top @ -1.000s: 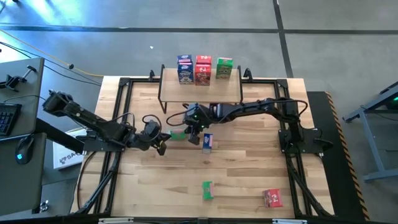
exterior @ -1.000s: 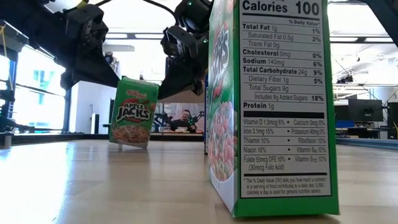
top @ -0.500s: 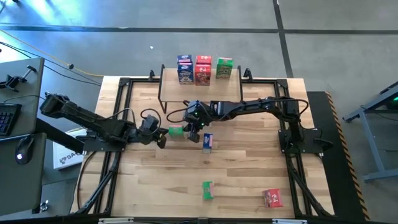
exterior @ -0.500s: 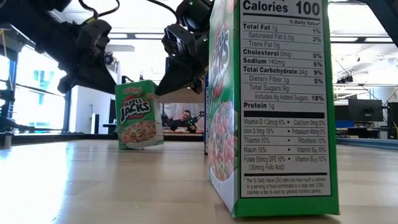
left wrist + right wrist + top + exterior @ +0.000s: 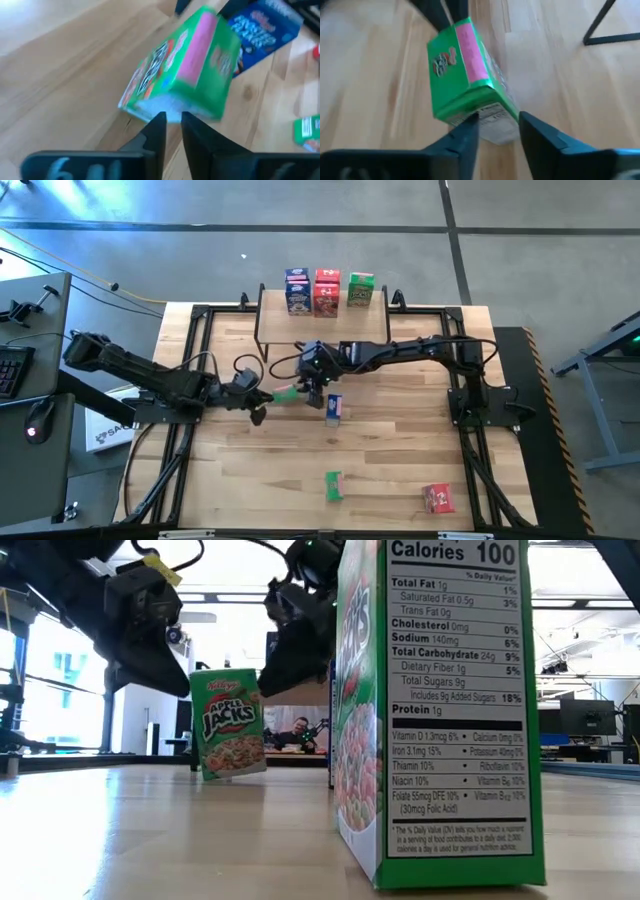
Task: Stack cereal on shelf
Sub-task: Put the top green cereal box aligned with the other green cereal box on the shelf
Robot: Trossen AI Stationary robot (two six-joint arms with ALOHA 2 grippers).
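A light wooden tabletop framed by black rails fills the scene, with grey floor around it. Near its middle, in front of the shelf, a green cereal box printed "Apple Jacks" is held slightly tilted above the wood. The left gripper sits just beside it on the left, its fingers set close together with only a thin gap, their tips at the box's upper side edge. The right gripper hangs just beside the box's other side, its fingers parted moderately, the box ahead of their tips rather than between them. Whether the right gripper touches the box cannot be told.

A blue box stands just beyond the right gripper. On the shelf top, five boxes stand toward the back: two blue, two red, and one green. Toward the table's front edge lie another green box, close to the low camera, and a red box, well apart.
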